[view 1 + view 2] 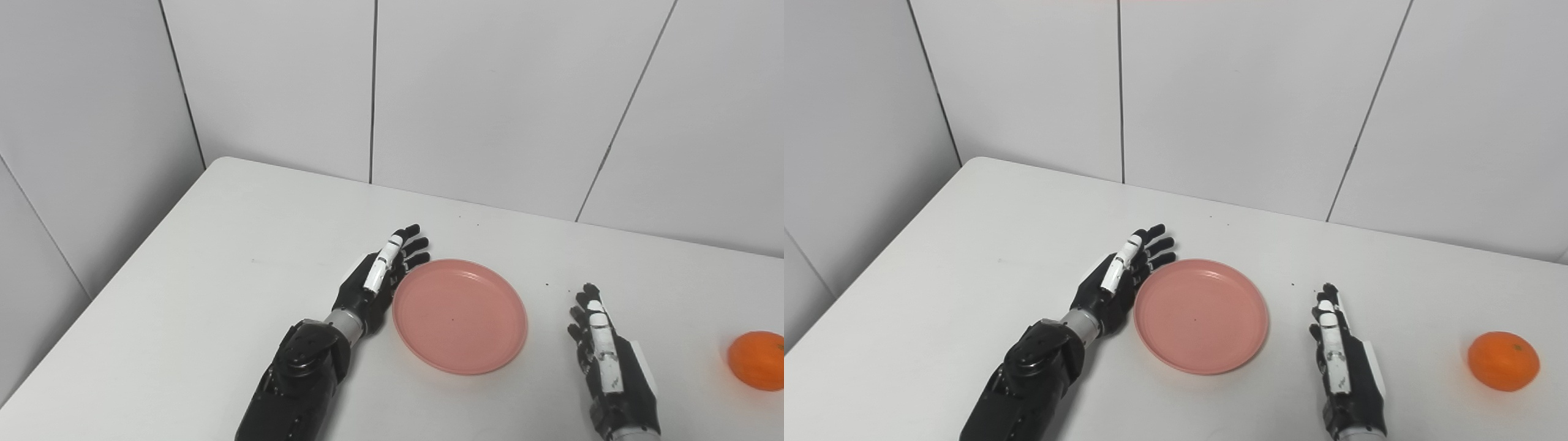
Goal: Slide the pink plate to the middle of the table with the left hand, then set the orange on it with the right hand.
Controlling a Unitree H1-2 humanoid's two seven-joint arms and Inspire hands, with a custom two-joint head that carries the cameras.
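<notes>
Left eye view: we saw the pink plate [460,315] on the white table [202,275], left hand [380,277] flat vs. its left rim, fingers [411,244] straight, slightly apart, holding nothing.

Right eye view: right hand [1340,361] lay right of the plate, fingers extended, empty; orange [1503,361] sat well right of the plate, apart from both hands.

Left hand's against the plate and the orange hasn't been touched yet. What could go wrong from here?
1. The left hand lies open along the pink plate's left rim; further pushing may slide it toward the waiting right hand.
2. The orange sits far right, near the frame edge in the left eye view; being round, it may roll away if nudged.
</notes>
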